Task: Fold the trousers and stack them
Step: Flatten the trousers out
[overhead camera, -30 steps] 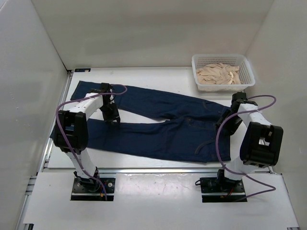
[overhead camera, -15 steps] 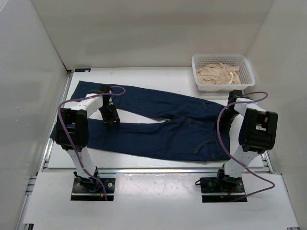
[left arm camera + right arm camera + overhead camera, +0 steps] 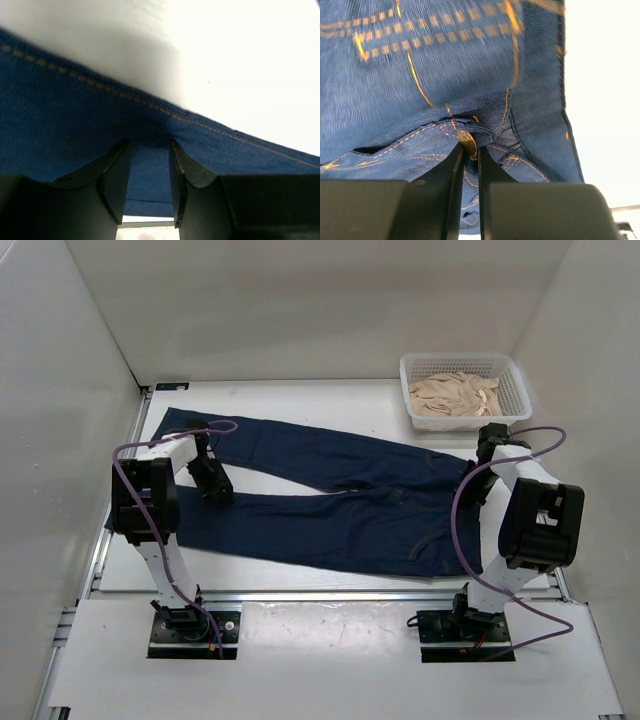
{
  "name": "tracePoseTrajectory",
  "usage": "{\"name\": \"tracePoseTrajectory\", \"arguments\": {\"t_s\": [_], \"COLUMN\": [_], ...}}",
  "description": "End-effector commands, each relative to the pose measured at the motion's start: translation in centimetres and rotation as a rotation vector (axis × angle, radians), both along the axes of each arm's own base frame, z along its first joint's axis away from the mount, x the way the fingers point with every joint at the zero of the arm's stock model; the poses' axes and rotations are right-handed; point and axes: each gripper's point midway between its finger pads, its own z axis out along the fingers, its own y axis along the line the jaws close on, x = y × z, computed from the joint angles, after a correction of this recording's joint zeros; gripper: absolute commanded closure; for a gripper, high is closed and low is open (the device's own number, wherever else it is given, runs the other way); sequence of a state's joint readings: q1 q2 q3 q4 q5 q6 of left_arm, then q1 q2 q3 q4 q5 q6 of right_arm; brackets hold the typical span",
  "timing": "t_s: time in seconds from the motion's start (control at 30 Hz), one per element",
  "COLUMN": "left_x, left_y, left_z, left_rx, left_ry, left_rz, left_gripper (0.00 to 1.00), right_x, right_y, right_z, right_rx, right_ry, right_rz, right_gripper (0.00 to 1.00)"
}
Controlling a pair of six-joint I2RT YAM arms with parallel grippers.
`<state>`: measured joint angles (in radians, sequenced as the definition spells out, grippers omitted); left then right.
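Note:
The dark navy trousers [image 3: 330, 510] lie flat across the table, legs to the left and waistband to the right. My left gripper [image 3: 215, 487] sits on the far edge of the near leg. In the left wrist view its jaws [image 3: 148, 185] are part open over a raised fold of the denim [image 3: 75, 125]. My right gripper [image 3: 478, 483] is at the waistband's far corner. In the right wrist view it [image 3: 470, 165] is shut on the waistband cloth [image 3: 420, 75], with the brass button [image 3: 467, 141] between the fingertips.
A white mesh basket [image 3: 518, 405] holding beige cloth [image 3: 455, 395] stands at the back right. White walls enclose the table [image 3: 300, 400] on the left, back and right. Purple cables loop off both arms.
My left gripper has slid to the left along the near leg. My right arm has swung round over the waistband end, and the waistband's near corner has stayed about where it was.

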<state>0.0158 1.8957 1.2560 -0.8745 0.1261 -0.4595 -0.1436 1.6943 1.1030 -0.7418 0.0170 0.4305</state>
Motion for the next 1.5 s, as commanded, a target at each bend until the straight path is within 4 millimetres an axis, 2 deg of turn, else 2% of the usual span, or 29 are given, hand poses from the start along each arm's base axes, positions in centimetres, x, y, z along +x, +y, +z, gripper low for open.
{"name": "tracePoseTrajectory", "arguments": {"t_s": [0.0,0.07,0.13,0.2,0.23,0.3,0.37,0.5,0.73,0.8,0.83,0.87,0.9,0.93,0.97,1.0,1.03,1.07,1.1,1.13,1.2,1.23,1.27,1.3,1.33,1.37,1.43,1.47], "left_x": [1.0,0.8,0.7,0.3,0.3,0.3,0.3,0.6,1.4,1.8,1.8,2.1,2.5,4.0,4.2,4.9,6.6,7.2,7.7,9.3,10.9,12.0,12.6,13.3,14.4,14.9,15.9,16.6], "left_y": [-0.5,-0.1,0.4,1.0,1.3,1.7,2.0,2.0,2.5,2.5,1.9,1.5,0.7,0.5,0.2,-0.1,-0.4,-1.1,-0.9,-2.0,-3.1,-4.1,-4.6,-4.7,-4.9,-4.8,-4.5,-4.6], "left_z": [-0.3,-0.8,-1.3,-1.8,-2.0,-2.0,-2.0,-1.9,-1.4,-0.4,1.2,2.3,3.5,6.1,7.0,8.3,10.0,10.5,10.6,10.7,10.5,11.5,9.6,9.2,10.0,8.0,7.1,6.2], "left_rx": [-0.020,-0.019,-0.020,-0.030,-0.031,-0.031,-0.032,-0.031,-0.029,-0.046,-0.052,-0.051,-0.050,-0.045,-0.045,-0.044,-0.043,-0.044,-0.035,-0.040,-0.043,-0.040,-0.041,-0.023,-0.002,0.008,0.029,0.028], "left_ry": [-0.010,0.005,0.021,0.040,0.049,0.049,0.050,0.041,0.021,-0.006,-0.027,-0.047,-0.072,-0.148,-0.154,-0.186,-0.236,-0.248,-0.245,-0.255,-0.263,-0.282,-0.241,-0.233,-0.252,-0.215,-0.208,-0.196], "left_rz": [-0.020,-0.019,-0.005,0.019,0.029,0.041,0.059,0.059,0.070,0.066,0.038,0.026,0.001,-0.019,-0.029,-0.039,-0.049,-0.066,-0.064,-0.081,-0.106,-0.115,-0.124,-0.118,-0.109,-0.108,-0.094,-0.086], "left_gripper": [0.53,0.53,0.54,0.56,0.56,0.56,0.56,0.57,0.57,0.55,0.52,0.45,0.37,0.30,0.23,0.14,0.14,0.14,0.17,0.20,0.23,0.21,0.18,0.15,0.12,0.05,0.03,0.03], "right_x": [-0.5,-0.8,-1.9,-2.0,-2.9,-3.3,-3.5,-3.7,-6.6,-6.7,-6.6,-6.5,-6.2,-5.9,-5.9,-5.5,-5.2,-5.2,-4.4,-3.4,-2.0,-1.1,-0.1,0.3,1.7,2.3,3.8,5.4], "right_y": [-1.3,-1.6,-2.0,-2.6,-2.7,-3.0,-3.0,-3.0,-4.9,-5.1,-5.1,-4.7,-4.8,-4.6,-4.6,-4.7,-4.7,-4.7,-4.8,-4.8,-5.0,-5.2,-5.3,-5.4,-5.6,-5.4,-5.1,-5.1], "right_z": [1.8,2.1,2.6,3.8,4.2,4.9,5.4,5.1,4.2,4.2,4.4,4.4,4.9,5.1,5.1,5.4,5.7,5.7,6.1,6.7,7.6,8.0,7.9,7.9,8.8,8.2,8.2,8.0], "right_rx": [-0.073,-0.093,-0.120,-0.159,-0.170,-0.188,-0.191,-0.192,-0.298,-0.296,-0.297,-0.288,-0.290,-0.278,-0.278,-0.279,-0.280,-0.280,-0.281,-0.274,-0.275,-0.277,-0.275,-0.275,-0.277,-0.261,-0.230,-0.216], "right_ry": [-0.020,-0.017,0.011,-0.003,0.022,0.027,0.015,0.021,0.146,0.146,0.136,0.134,0.113,0.101,0.101,0.089,0.077,0.077,0.048,0.011,-0.042,-0.067,-0.083,-0.082,-0.114,-0.088,-0.096,-0.098], "right_rz": [-0.050,-0.073,-0.101,-0.121,-0.122,-0.134,-0.127,-0.114,-0.179,-0.202,-0.203,-0.192,-0.195,-0.195,-0.195,-0.197,-0.198,-0.198,-0.203,-0.206,-0.222,-0.226,-0.236,-0.236,-0.241,-0.234,-0.204,-0.200], "right_gripper": [1.00,1.00,1.00,1.00,0.96,0.94,1.00,1.00,1.00,0.99,0.96,0.93,0.82,0.73,0.61,0.42,0.40,0.36,0.32,0.32,0.32,0.36,0.36,0.36,0.36,0.35,0.33,0.31]}}
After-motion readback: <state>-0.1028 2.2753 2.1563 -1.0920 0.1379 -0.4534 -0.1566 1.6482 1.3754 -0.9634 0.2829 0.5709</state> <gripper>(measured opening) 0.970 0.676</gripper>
